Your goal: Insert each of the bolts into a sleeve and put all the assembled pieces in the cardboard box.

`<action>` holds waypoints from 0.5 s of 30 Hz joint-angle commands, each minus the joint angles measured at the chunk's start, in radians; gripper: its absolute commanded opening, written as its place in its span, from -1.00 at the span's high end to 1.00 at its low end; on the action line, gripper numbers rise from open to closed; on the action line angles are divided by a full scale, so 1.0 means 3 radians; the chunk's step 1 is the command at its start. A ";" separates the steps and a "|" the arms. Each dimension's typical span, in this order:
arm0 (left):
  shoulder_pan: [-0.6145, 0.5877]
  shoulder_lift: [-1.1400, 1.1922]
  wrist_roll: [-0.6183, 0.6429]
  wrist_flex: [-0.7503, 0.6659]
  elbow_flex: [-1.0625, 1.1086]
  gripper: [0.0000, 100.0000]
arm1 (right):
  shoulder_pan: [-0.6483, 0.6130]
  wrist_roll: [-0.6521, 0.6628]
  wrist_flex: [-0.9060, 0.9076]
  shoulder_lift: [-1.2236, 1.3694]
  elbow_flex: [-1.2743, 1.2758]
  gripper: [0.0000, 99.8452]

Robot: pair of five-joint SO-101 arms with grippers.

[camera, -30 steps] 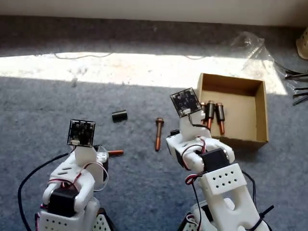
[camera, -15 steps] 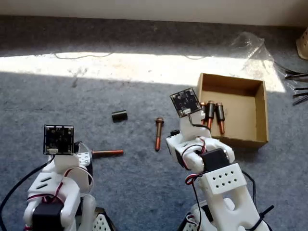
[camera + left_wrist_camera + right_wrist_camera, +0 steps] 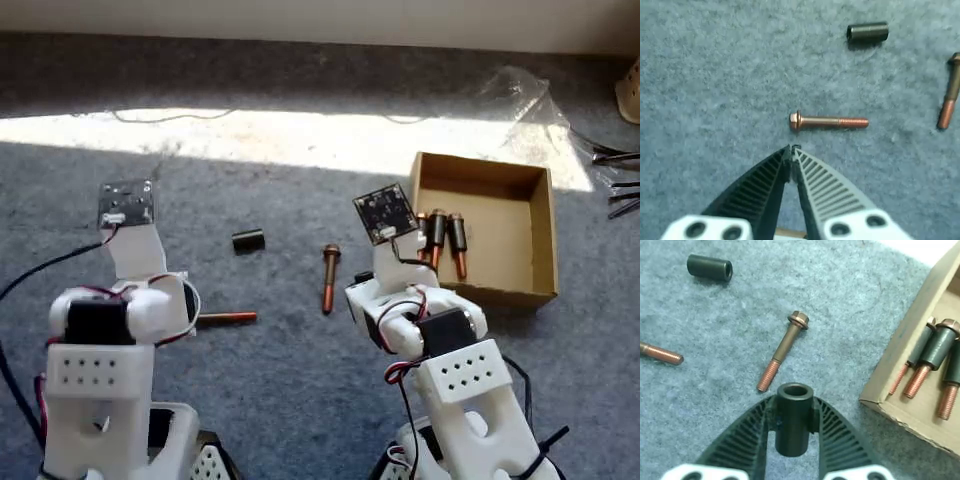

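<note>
A grey carpeted surface [image 3: 280, 400] ran across the whole scene. A broad band of sunlight [image 3: 250, 140] crossed its far part, and a thin cord [image 3: 170, 117] lay in loose curves along that band's far edge. At the far right sat a crumpled clear plastic bag [image 3: 515, 95]. Just beside it, several thin dark rods [image 3: 615, 185] reached in from the right edge. A pale object [image 3: 630, 90] showed partly at that edge, too cut off to identify. A light strip [image 3: 300, 20] bordered the carpet at the far side.

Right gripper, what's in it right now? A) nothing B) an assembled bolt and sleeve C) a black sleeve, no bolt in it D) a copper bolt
C: in the right wrist view the right gripper is shut on a black sleeve, and the sleeve's bore is visibly empty.
</note>
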 commanded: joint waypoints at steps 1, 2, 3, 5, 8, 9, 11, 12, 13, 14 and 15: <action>-0.0013 0.1097 0.0271 0.0148 -0.0473 0.95 | 0.0054 0.0010 -0.0084 -0.0084 -0.0028 0.99; -0.0013 0.1276 0.0302 0.0179 -0.0550 0.95 | 0.0054 0.0010 -0.0084 -0.0084 -0.0028 0.99; -0.0013 0.1430 0.0317 0.0184 -0.0611 0.95 | 0.0054 0.0010 -0.0084 -0.0084 -0.0028 0.99; 0.0059 0.1690 0.0378 0.0184 -0.0698 0.95 | 0.0054 0.0010 -0.0084 -0.0084 -0.0028 0.99; 0.0315 0.1992 0.0399 0.0179 -0.0724 0.95 | 0.0054 0.0010 -0.0084 -0.0084 -0.0028 0.99; 0.0422 0.2064 0.0399 0.0179 -0.0724 0.95 | 0.0054 0.0010 -0.0084 -0.0084 -0.0028 0.99; 0.0606 0.2161 0.0399 0.0179 -0.0729 0.95 | 0.0054 0.0010 -0.0084 -0.0084 -0.0028 0.99; 0.0662 0.2186 0.0394 0.0174 -0.0729 0.95 | 0.0054 0.0010 -0.0084 -0.0084 -0.0028 0.99; 0.0698 0.2192 0.0394 0.0153 -0.0729 0.95 | 0.0054 0.0010 -0.0084 -0.0084 -0.0028 0.99; 0.0713 0.2192 0.0394 0.0113 -0.0729 0.95 | 0.0054 0.0010 -0.0084 -0.0084 -0.0028 0.99; 0.0708 0.2192 0.0394 0.0077 -0.0719 0.95 | 0.0054 0.0010 -0.0084 -0.0084 -0.0028 0.99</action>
